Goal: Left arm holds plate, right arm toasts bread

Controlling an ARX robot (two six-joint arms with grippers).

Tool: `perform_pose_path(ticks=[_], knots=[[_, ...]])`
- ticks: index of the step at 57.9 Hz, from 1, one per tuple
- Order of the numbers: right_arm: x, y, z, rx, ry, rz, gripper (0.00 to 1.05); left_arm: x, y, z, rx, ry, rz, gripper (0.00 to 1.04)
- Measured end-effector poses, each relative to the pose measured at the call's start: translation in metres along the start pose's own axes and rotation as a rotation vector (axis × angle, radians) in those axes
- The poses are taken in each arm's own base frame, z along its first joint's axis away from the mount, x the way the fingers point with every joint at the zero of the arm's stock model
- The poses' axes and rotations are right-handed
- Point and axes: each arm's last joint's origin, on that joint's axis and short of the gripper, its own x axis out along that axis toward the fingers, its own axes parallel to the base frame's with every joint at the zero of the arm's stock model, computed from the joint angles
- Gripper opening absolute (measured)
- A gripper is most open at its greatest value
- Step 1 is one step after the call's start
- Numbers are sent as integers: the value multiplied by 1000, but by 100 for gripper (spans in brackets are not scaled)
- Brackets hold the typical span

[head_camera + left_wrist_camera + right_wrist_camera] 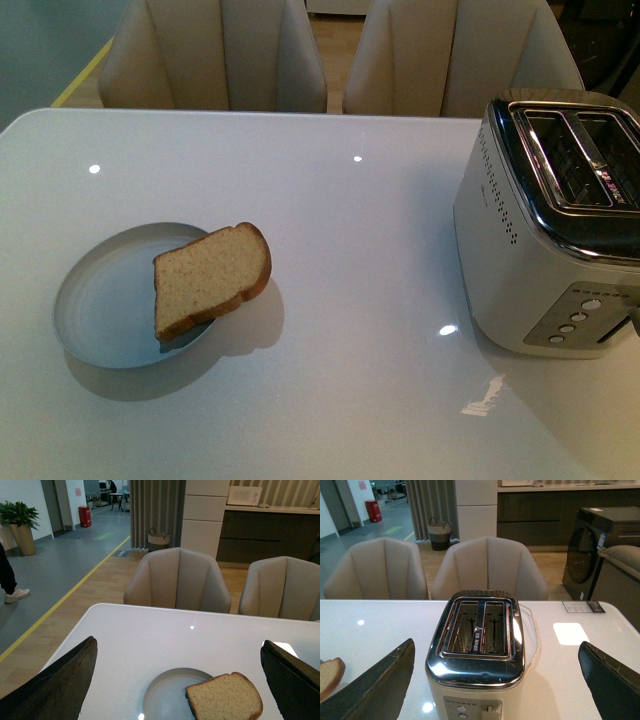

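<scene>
The bread (211, 280) lies half on the plate (90, 300), overhanging its right rim, on the white worktop (330, 200). We see our left fingers (55, 685) spread wide and empty, facing the plate. Our right fingers (370, 685) are spread wide and empty too, facing the toaster (500, 250), which stands well apart from the plate.

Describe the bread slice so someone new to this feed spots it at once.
On the white table, look left of the chrome toaster to the round pale blue-grey plate. The bread lies on the plate's right side, its rounded top overhanging the rim. It is the only brown thing there, with a darker crust.
</scene>
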Motion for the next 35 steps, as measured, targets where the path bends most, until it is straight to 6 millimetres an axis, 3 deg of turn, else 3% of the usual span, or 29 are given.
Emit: perform_pose_path(ticks=[31,35], knots=[[0,0,0,0,0,0,96,0,0,0,0,4,-3,97],[0,0,0,0,0,0,96,1,1,1,-90,308,-77,97]])
